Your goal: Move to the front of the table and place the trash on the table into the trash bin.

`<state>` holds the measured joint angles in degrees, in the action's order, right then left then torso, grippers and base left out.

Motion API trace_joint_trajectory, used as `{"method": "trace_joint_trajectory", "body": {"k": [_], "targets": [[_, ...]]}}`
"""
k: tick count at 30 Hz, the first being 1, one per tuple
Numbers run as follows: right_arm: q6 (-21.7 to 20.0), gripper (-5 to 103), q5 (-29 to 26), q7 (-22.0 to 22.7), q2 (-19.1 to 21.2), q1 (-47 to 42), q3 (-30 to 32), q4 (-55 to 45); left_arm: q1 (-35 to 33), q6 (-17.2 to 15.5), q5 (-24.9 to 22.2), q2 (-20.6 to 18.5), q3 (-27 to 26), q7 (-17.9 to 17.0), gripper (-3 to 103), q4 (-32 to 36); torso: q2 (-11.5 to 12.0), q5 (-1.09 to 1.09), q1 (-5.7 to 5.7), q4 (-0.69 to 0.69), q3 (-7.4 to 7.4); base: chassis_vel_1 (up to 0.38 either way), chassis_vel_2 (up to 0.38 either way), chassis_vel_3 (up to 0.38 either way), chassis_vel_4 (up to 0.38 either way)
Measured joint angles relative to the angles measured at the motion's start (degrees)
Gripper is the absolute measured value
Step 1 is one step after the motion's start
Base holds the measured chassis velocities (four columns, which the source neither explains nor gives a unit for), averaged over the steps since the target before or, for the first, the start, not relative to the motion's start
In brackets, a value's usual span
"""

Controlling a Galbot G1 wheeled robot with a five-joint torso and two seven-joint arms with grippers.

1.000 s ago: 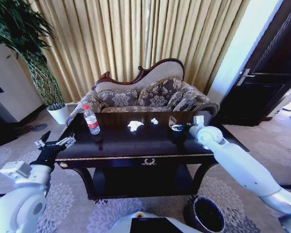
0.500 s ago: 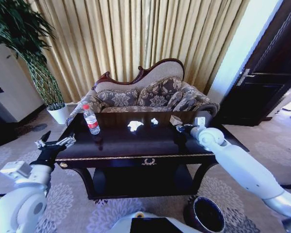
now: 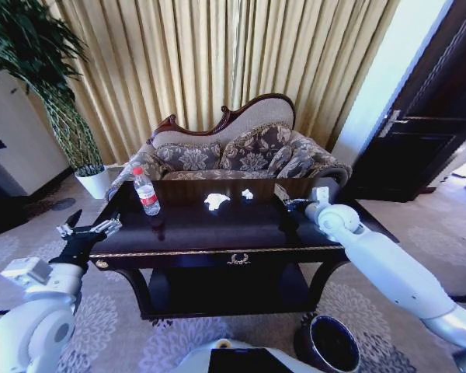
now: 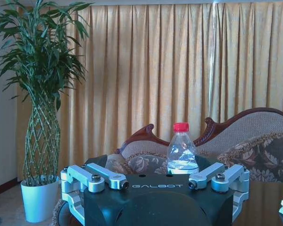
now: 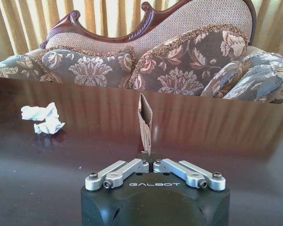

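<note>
The table [image 3: 217, 225] is glossy and near-black, with gold edge trim and a gold emblem on its front. It stands before a patterned sofa [image 3: 241, 151] and gold curtains [image 3: 217, 54]. A potted plant [image 3: 54, 93] stands at 10 o'clock from the table.

Trash on the table: one clear water bottle [image 3: 146, 191] with red cap, upright at 9 o'clock, and two crumpled white paper scraps [image 3: 216, 201] near the far edge at 12 o'clock.

The right gripper [image 5: 145, 162] is above the table at 2 o'clock, clamped on one flat brown paper piece [image 5: 145, 122], held upright.

The left gripper [image 3: 89, 231] waits just off the table's 8 o'clock corner, fingers spread apart.

The trash bin [image 3: 330, 342], round and dark with a black inside, stands on the carpet at 5 o'clock.
</note>
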<state>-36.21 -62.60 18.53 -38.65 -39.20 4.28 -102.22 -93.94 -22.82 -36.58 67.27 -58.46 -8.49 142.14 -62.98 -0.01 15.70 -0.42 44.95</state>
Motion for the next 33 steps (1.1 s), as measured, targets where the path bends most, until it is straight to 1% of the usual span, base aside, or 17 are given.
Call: {"method": "trace_joint_trajectory", "body": {"k": [4,6,7,8,10,11,12,15,16,18,19,21,22,23,26,28,33], "targets": [[0.12,0,0.0,0.0,0.14,-0.2,0.32,-0.29,0.03,0.0,-0.01,0.03,0.01,0.01,100,-0.05,0.0,0.0,0.0,0.01,0.0,0.0,0.0,0.0,0.0],[0.98,0,0.03,-0.07,0.27,-0.78,0.97,-0.63,0.07,0.0,-0.02,0.06,0.05,0.01,100,-0.16,0.0,0.0,0.0,0.01,0.0,0.0,0.0,0.0,0.0],[2.95,0,0.94,-1.51,0.56,-2.19,2.62,-1.15,0.16,0.0,-0.02,0.08,0.05,0.01,100,-0.34,0.0,0.0,0.0,0.01,0.0,0.0,0.0,0.0,0.0],[2.95,0,0.94,-1.51,0.56,-2.19,2.62,-1.15,0.16,0.0,-0.02,0.08,0.05,0.01,100,-0.34,0.0,0.0,0.0,0.01,0.0,0.0,0.0,0.0,0.0],[6.52,0,4.16,-4.28,1.23,-4.71,5.16,-1.83,0.3,0.0,-0.04,0.09,0.0,0.05,100,-0.62,0.0,0.0,0.0,0.01,0.0,0.0,0.0,0.0,0.0],[9.48,0,6.12,-5.53,1.75,-6.73,7.16,-2.46,0.31,0.01,-0.07,0.09,-0.11,0.13,100,-0.69,0.0,0.01,0.0,0.0,0.0,0.0,0.0,0.0,0.0],[9.48,0,6.12,-5.53,1.75,-6.73,7.16,-2.46,0.31,0.01,-0.07,0.09,-0.11,0.13,100,-0.69,0.0,0.01,0.0,0.0,0.0,0.0,0.0,0.0,0.0],[17.03,0,7.29,-7.91,2.46,-13.01,13.93,-5.49,0.58,0.03,-0.22,0.06,-0.32,0.3,100,-0.96,0.0,0.01,0.0,0.0,0.0,0.0,0.0,0.0,0.0],[17.03,0,7.29,-7.91,2.46,-13.01,13.93,-5.49,0.58,0.03,-0.22,0.06,-0.32,0.3,100,-0.96,0.0,0.01,0.0,0.0,0.0,0.0,0.0,0.0,0.0],[20.82,0,7.13,-8.39,2.49,-18.38,19.89,-8.18,1.22,0.04,-0.29,0.03,-0.15,0.32,100,-1.34,0.0,-0.01,0.0,0.0,-0.01,0.0,0.0,0.0,0.0],[20.82,0,7.13,-8.39,2.49,-18.38,19.89,-8.18,1.22,0.04,-0.29,0.03,-0.15,0.32,100,-1.34,0.0,-0.01,0.0,0.0,-0.01,0.0,0.0,0.0,0.0],[22.68,0,7.8,-8.3,2.25,-22.59,23.76,-9.6,1.71,0.05,-0.37,0.0,-0.04,0.33,100,-1.75,-0.01,0.0,0.0,-0.02,0.0,0.0,0.0,0.0,0.0],[24.09,0,8.68,-7.2,1.79,-25.15,25.98,-10.03,1.98,0.06,-0.43,-0.04,-0.02,0.34,100,-2.13,-0.01,0.0,-0.01,-0.01,0.0,0.0,0.0,0.0,0.0],[24.09,0,8.68,-7.2,1.79,-25.15,25.98,-10.03,1.98,0.06,-0.43,-0.04,-0.02,0.34,100,-2.13,-0.01,0.0,-0.01,-0.01,0.0,0.0,0.0,0.0,0.0],[25.98,0,9.15,-5.38,0.14,-28.78,30.13,-10.61,2.23,0.27,-0.48,-0.29,-0.09,0.65,100,-2.75,0.0,0.01,0.0,-0.01,0.0,0.0,0.0,0.0,0.0],[26.2,0,9.27,-5.26,-0.15,-29.2,30.69,-10.76,2.24,0.44,-0.49,-0.33,-0.12,0.78,100,-2.79,-0.01,0.01,-0.01,0.0,0.0,0.0,0.0,0.0,0.0],[27.06,0,12.35,-4.01,-3.01,-32.89,33.9,-13.25,2.11,1.57,-0.61,-0.64,-0.54,1.58,100,-3.08,-0.01,0.0,0.0,0.02,0.0,0.0,0.0,0.0,0.0]]}}
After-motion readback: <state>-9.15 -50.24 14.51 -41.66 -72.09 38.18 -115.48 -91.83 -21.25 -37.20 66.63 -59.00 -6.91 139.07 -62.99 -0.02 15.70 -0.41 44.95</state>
